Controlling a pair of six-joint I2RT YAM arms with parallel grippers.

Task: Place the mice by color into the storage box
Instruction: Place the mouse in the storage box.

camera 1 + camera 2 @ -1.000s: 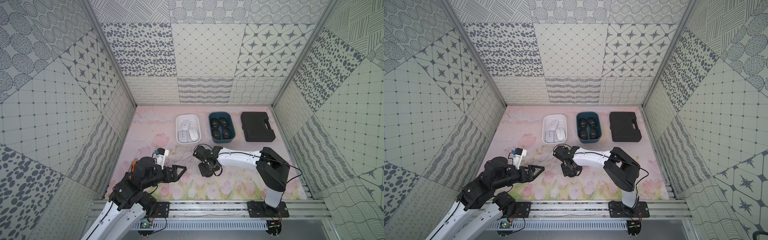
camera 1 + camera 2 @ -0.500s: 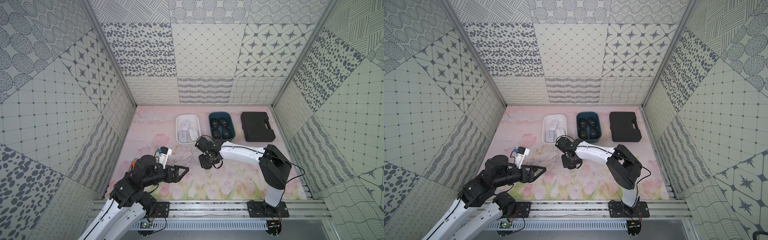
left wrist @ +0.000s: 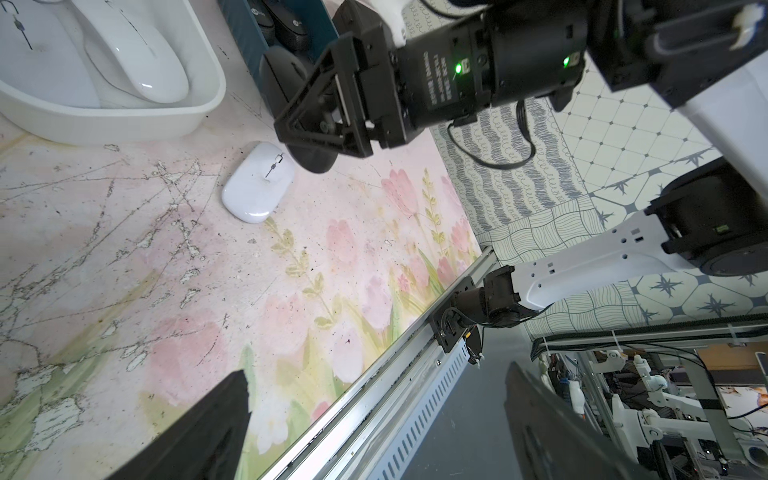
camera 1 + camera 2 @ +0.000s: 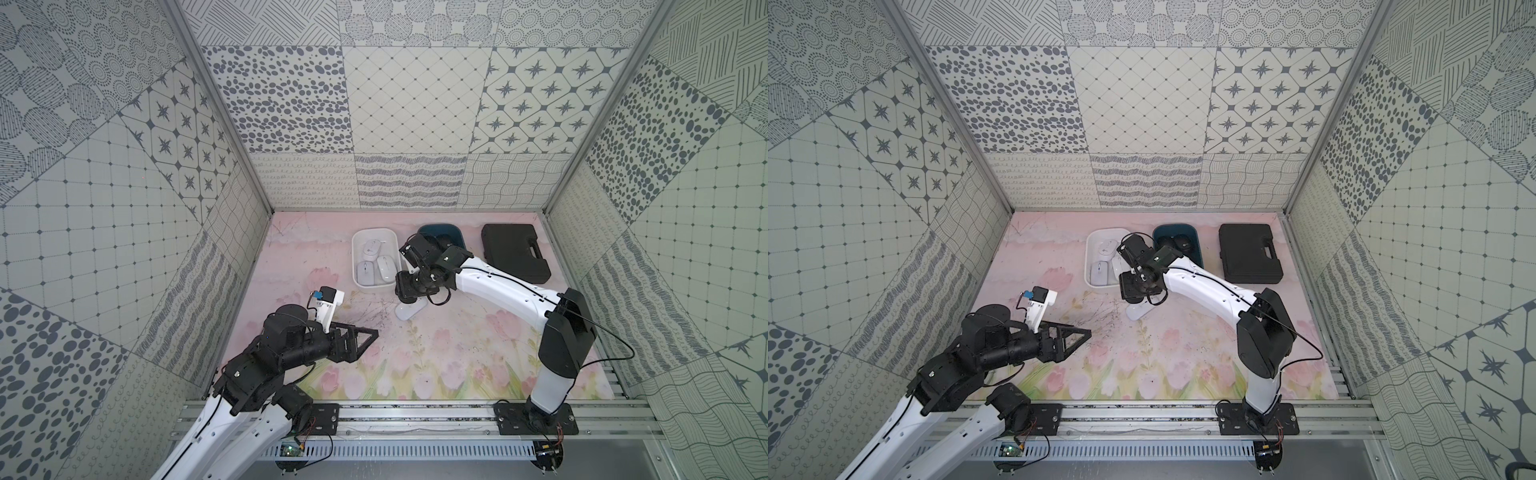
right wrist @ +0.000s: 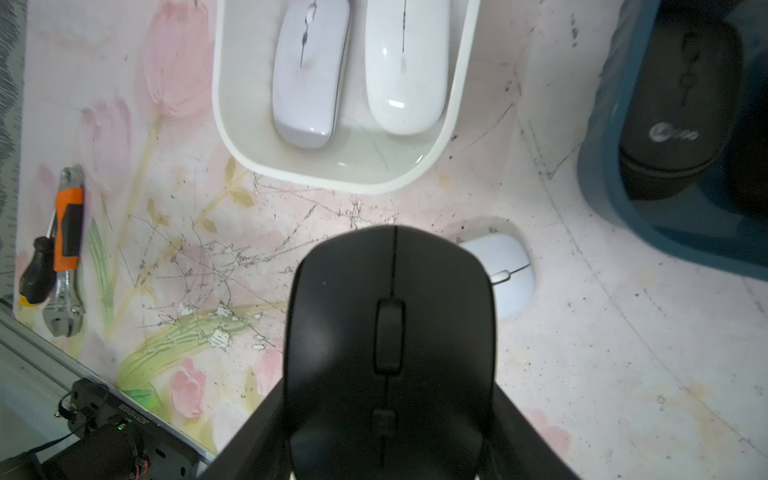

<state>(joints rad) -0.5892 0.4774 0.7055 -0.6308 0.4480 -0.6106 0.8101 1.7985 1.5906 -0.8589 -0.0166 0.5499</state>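
Carried the black mouse (image 5: 390, 332), clamped in the right end effector (image 4: 409, 291), away from the middle of the worktop (image 4: 457, 353) and toward the far wall. Brought up level with the near ends of the tubs, with the white tub (image 4: 354, 257) just to its left and the teal tub (image 4: 436, 227) to its right. Left uncovered a white mouse (image 4: 410, 311), hidden beneath the end effector a second ago, now showing on the worktop just behind it, toward the rail. Stretched the right arm (image 4: 498, 286) further forward in both top views.
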